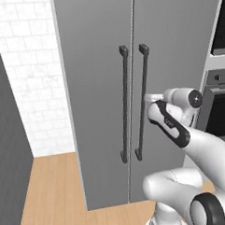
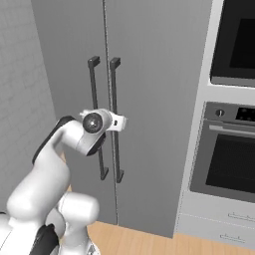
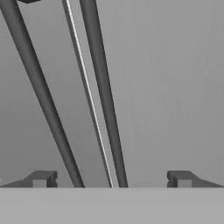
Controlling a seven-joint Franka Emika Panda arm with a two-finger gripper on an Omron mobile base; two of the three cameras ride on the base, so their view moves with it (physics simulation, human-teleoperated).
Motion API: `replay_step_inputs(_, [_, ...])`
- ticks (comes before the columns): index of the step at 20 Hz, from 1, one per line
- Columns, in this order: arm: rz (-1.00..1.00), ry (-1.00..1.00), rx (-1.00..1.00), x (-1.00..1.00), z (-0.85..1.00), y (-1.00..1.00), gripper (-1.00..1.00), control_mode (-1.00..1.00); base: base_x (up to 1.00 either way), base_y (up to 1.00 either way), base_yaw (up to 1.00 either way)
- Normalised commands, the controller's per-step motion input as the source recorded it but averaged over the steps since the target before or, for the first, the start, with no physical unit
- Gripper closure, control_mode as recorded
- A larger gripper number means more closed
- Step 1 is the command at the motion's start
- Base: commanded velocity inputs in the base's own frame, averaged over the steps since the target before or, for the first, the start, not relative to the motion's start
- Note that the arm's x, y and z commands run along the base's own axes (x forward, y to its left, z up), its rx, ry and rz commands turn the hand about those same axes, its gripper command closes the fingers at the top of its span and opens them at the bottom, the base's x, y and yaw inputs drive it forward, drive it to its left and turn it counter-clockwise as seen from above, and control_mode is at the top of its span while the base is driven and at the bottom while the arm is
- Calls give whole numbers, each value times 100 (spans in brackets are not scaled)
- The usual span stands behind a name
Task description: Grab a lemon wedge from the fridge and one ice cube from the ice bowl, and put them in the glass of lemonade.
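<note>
Two tall grey doors of the fridge (image 1: 99,87), both closed, take up the centre and upper right of the left base view, with a thin seam running down between them. Right of it in the right base view stands a grey built-in oven (image 2: 226,149) with a dark glass window. Two long dark vertical bar handles (image 3: 103,92) flank the seam. The white two-finger hand (image 3: 111,178) sits at the right-door handle, mid-frame in both base views; its dark fingertips (image 3: 41,178) are spread wide, both bars between them, gripping nothing.
</note>
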Motion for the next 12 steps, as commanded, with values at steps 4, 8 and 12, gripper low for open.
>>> replay_step_inputs(4, [-6,0,0,41,3,-6,-100,-100,0,0,0])
replay_step_inputs(8, [-7,0,0,54,0,-11,-100,-100,0,0,0])
replay_step_inputs(12, [-5,0,0,65,0,-9,-100,-100,0,0,0])
